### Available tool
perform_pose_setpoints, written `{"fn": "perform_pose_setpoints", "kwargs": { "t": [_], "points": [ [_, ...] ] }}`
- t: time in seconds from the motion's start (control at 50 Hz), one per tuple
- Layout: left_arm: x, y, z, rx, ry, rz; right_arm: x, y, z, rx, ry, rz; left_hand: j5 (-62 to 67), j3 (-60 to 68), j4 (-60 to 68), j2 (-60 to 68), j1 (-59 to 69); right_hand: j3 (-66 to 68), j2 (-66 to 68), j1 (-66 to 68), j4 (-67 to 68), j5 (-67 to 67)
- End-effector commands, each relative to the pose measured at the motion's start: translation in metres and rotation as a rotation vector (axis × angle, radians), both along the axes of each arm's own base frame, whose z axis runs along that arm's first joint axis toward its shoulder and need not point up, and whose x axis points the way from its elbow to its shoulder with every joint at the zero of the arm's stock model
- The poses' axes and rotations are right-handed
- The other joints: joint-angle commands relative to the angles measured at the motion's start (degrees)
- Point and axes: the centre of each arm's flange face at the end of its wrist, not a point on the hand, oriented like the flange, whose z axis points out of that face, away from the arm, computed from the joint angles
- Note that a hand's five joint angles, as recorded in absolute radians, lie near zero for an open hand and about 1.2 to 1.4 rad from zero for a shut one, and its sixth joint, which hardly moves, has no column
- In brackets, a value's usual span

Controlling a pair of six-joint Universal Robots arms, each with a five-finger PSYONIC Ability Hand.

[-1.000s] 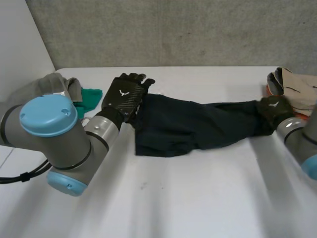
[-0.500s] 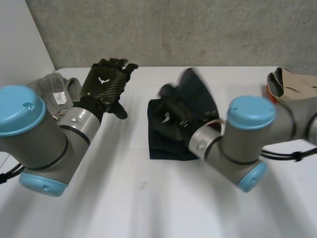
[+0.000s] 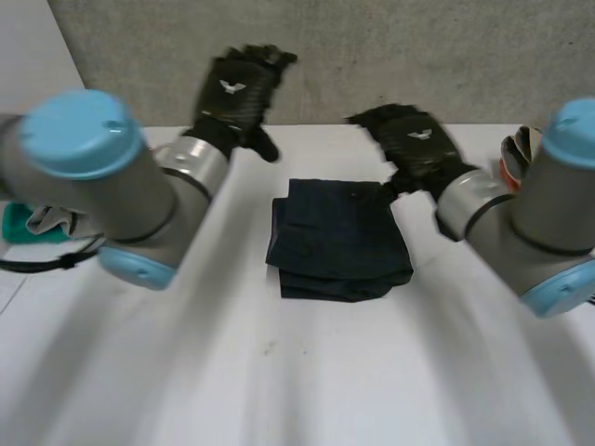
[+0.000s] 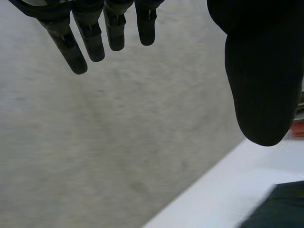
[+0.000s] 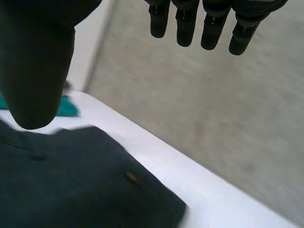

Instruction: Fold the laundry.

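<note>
Both your hands are open and empty, and the garment lies folded between them.
Your left hand [image 3: 237, 88] hangs above the table's far edge, fingers [image 4: 90, 40] straight and thumb apart, gripping nothing. Your right hand [image 3: 414, 139] is spread the same way, fingers [image 5: 190, 26] straight. The dark navy garment [image 3: 337, 240] lies folded in a rectangle on the white table [image 3: 279, 372], its far corner just beneath your right palm. A teal cloth [image 3: 28, 223] lies outside your left arm.

The folded dark garment [image 3: 337, 240] is matt cloth; the white table [image 3: 279, 372] is smooth. The far wall [image 3: 418, 56] looks rough, like concrete. The left hand [image 3: 240, 88] and right hand [image 3: 414, 144] are black, faintly glossy.
</note>
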Motion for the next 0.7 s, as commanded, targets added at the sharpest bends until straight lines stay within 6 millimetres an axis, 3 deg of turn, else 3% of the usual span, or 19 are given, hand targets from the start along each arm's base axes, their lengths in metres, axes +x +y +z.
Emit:
{"fn": "perform_pose_setpoints", "kwargs": {
  "t": [0.02, 0.08, 0.18, 0.32, 0.42, 0.52, 0.6, 0.68, 0.7],
  "points": [
    [-0.047, 0.006, -0.055, 0.125, -0.082, -0.121, -0.021, -0.029, -0.018, 0.084, 0.047, -0.114, 0.35, 1.03, 1.42, 1.28, 1.84, -1.88, -1.98, -2.60, -1.76, -2.74],
    [-0.051, 0.004, -0.076, 0.174, -0.118, -0.111, -0.017, -0.033, -0.031, 0.135, 0.060, -0.075, 0.68, 1.37, 1.76, 1.62, 2.18, -1.88, -1.98, -2.60, -1.76, -2.74],
    [-0.039, -0.006, -0.110, 0.291, -0.203, 0.001, -0.005, -0.034, -0.052, 0.208, 0.069, 0.018, 0.68, 1.37, 1.76, 1.62, 2.18, -1.88, -1.98, -2.60, -1.76, -2.74],
    [-0.018, -0.001, -0.131, 0.374, -0.344, 0.076, 0.001, -0.040, -0.095, 0.341, 0.117, 0.040, -0.16, 0.53, 0.92, 0.78, 1.34, -1.88, -1.98, -2.60, -1.76, -2.74],
    [-0.015, 0.003, -0.138, 0.371, -0.400, 0.083, -0.001, -0.045, -0.116, 0.378, 0.183, 0.014, -0.16, 0.53, 0.92, 0.78, 1.34, -1.88, -1.98, -2.60, -1.76, -2.74],
    [-0.013, 0.004, -0.136, 0.373, -0.413, 0.094, -0.005, -0.048, -0.109, 0.306, 0.264, -0.019, -0.16, 0.53, 0.92, 0.78, 1.34, -1.88, -1.98, -2.60, -1.76, -2.74],
    [-0.013, 0.006, -0.126, 0.372, -0.411, 0.091, -0.005, -0.049, -0.080, 0.232, 0.259, -0.029, -0.33, 0.36, 0.75, 0.61, 1.17, -1.88, -1.98, -2.60, -1.76, -2.74],
    [-0.015, 0.008, -0.102, 0.333, -0.375, 0.082, -0.007, -0.045, -0.056, 0.177, 0.255, -0.033, -1.17, -0.48, -0.09, -0.23, 0.33, -1.88, -1.98, -2.60, -1.76, -2.74],
    [-0.014, 0.008, -0.089, 0.308, -0.350, 0.082, -0.009, -0.042, -0.048, 0.160, 0.257, -0.037, -1.17, -0.48, -0.09, -0.23, 0.33, -1.88, -1.98, -2.60, -1.76, -2.74]
  ]
}}
